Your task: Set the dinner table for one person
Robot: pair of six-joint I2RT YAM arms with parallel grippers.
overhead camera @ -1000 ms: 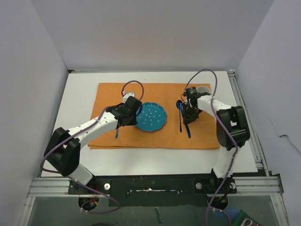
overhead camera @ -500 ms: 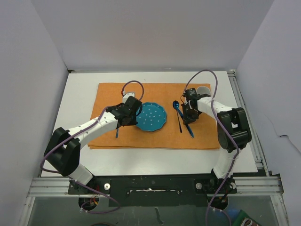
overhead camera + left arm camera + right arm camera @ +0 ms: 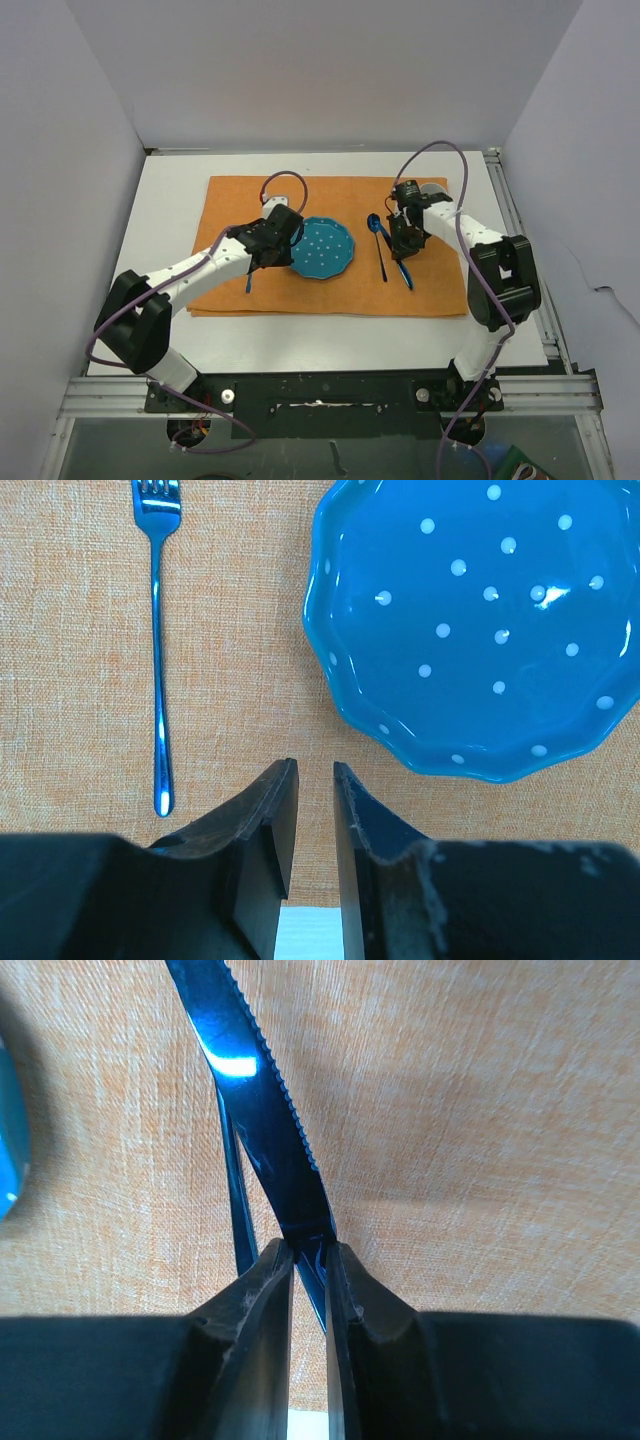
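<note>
Spreading widest, the white surface [image 3: 300,340] carries one orange cloth [image 3: 240,200], and on the cloth sits one blue plate [image 3: 322,248]. One fork [image 3: 157,660] lies at the plate's 9 o'clock and one spoon [image 3: 375,222] at 3 o'clock. One knife [image 3: 262,1100], its long axis near 12-to-6, is clamped in the right fingers [image 3: 250,1330], the nearer arm. The left fingers [image 3: 265,830] stand slightly apart, empty.

Bright, even overhead lighting is recorded. Glare is noted on the plate [image 3: 480,630] and, right of the plate, on the knife [image 3: 265,1130] blade (a soft shadow is cast beyond it). The cloth [image 3: 230,630] weave is rendered sharp.
</note>
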